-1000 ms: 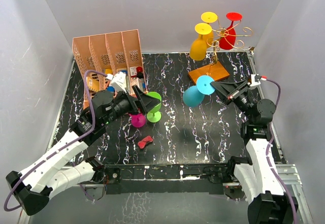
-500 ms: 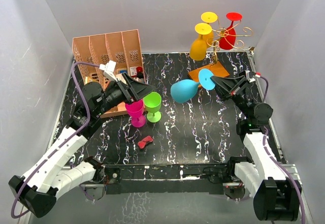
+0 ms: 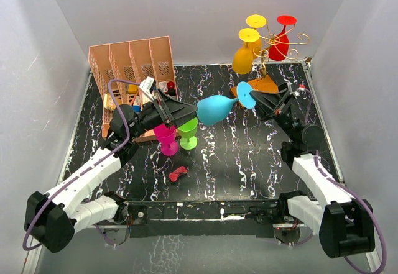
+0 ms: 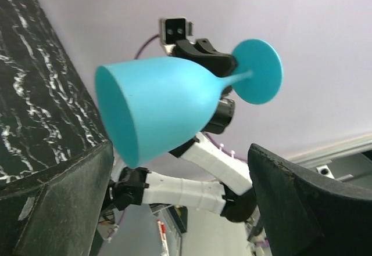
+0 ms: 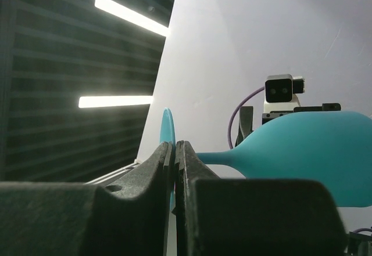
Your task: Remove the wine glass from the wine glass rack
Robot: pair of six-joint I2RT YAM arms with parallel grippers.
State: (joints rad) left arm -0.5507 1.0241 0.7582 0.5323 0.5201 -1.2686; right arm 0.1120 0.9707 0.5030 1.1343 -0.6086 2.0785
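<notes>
The teal wine glass point(image 3: 216, 109) hangs sideways in the air over the table's middle, bowl mouth pointing left. My right gripper point(image 3: 256, 102) is shut on the edge of its round foot point(image 5: 167, 127). In the right wrist view the stem and bowl point(image 5: 317, 151) run off to the right of the closed right gripper point(image 5: 175, 147). My left gripper point(image 3: 188, 109) is open and faces the bowl's mouth from close by, not touching. In the left wrist view the glass point(image 4: 165, 105) floats above the open left gripper point(image 4: 181, 151). The gold wire wine glass rack point(image 3: 281, 40) stands at the back right on its wooden base point(image 3: 266, 86).
Two yellow glasses point(image 3: 243, 58) and a red glass point(image 3: 280, 45) hang on the rack. A pink glass point(image 3: 166, 138) and a green glass point(image 3: 188, 132) stand under my left gripper. A small red object point(image 3: 178, 173) lies nearer. The pink file organiser point(image 3: 134, 66) fills the back left.
My right gripper has carried the teal glass up and leftwards, tipping it sideways. My left arm has swung up and right, its open gripper now facing the bowl.
</notes>
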